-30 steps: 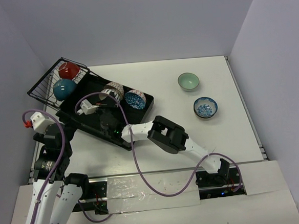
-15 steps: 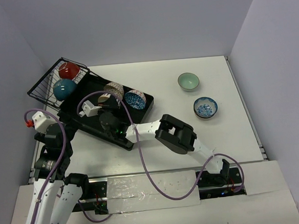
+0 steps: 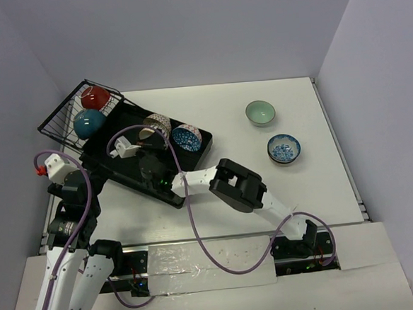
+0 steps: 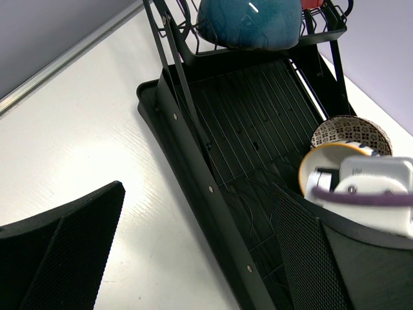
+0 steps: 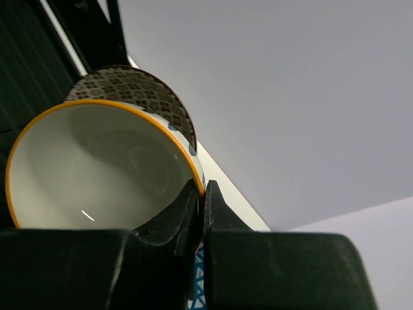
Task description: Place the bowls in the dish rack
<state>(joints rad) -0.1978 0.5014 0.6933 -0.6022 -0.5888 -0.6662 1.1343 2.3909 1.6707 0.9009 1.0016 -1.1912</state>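
Right gripper (image 5: pixel 201 194): clenched on the rim of the cream ceramic bowl with an orange rim (image 5: pixel 97 168). Over the last second you shifted it only slightly, so the bowl stays low over the black ribbed plastic dish rack (image 4: pixel 258 123). Judgement: placement nearly done, release pending. The bowl sits just ahead of the fingers, tilted on edge, with a glossy interior. The brown lattice-patterned bowl (image 5: pixel 129 84) is close behind it. Left gripper (image 4: pixel 187 252) is spread wide and holds nothing.

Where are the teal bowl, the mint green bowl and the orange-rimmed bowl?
teal bowl (image 3: pixel 89 123), top external view, glossy middle.
mint green bowl (image 3: pixel 260 112), top external view, inner hollow.
orange-rimmed bowl (image 5: pixel 97 168), right wrist view, white inside.
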